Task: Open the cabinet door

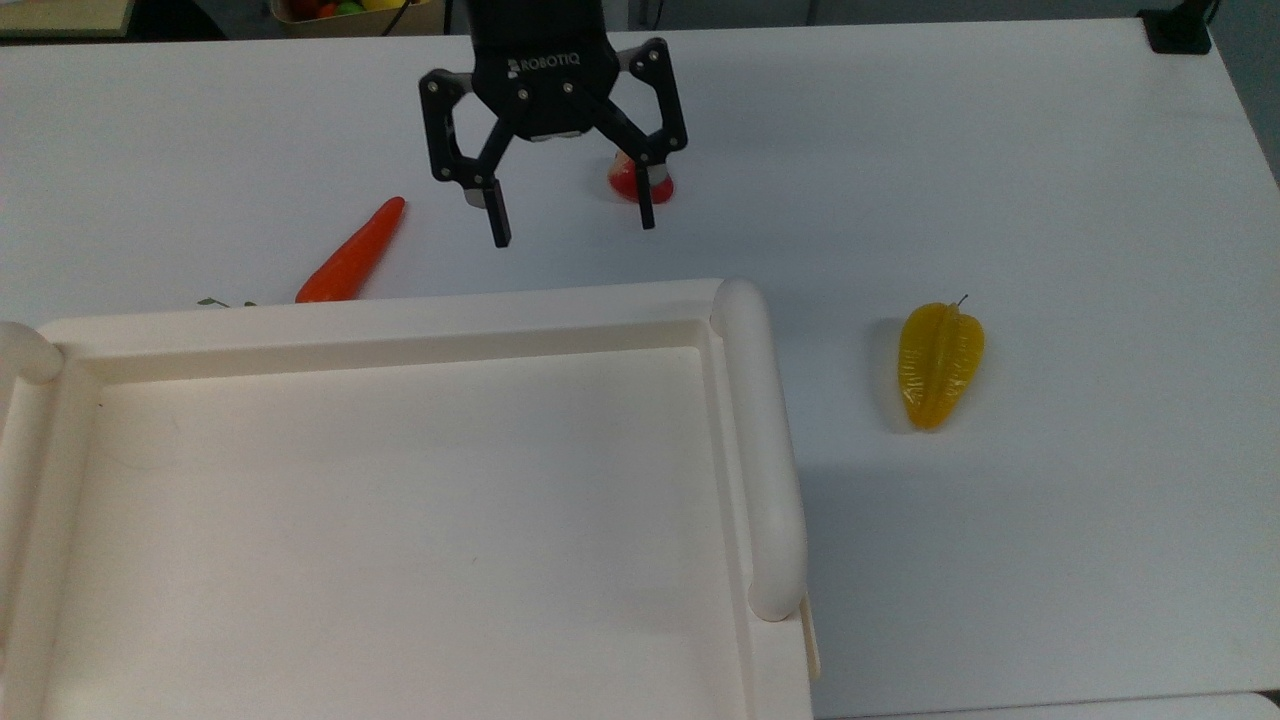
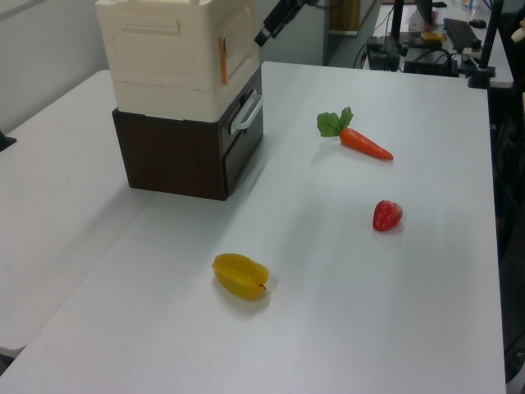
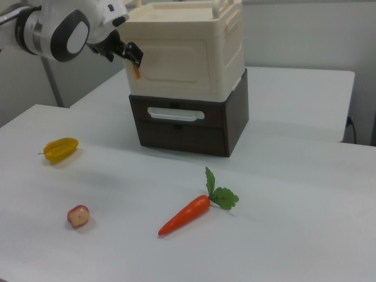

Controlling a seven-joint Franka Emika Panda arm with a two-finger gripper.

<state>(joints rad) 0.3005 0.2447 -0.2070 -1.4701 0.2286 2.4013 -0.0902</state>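
The gripper (image 1: 572,222) hung with fingers spread apart, empty, near the cabinet (image 3: 194,50) front. The cabinet door (image 3: 176,54) was shut, atop a dark drawer unit (image 3: 188,126).

Robot lab, white table (image 2: 410,312), toy fruit

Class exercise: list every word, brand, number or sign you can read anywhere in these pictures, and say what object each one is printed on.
"ROBOTIQ": white letters on the black body of the gripper, seen in the top view.
No other readable text: the cabinet, the dark drawer unit beneath it, the carrot, the strawberry, the starfruit and the table bear no lettering.
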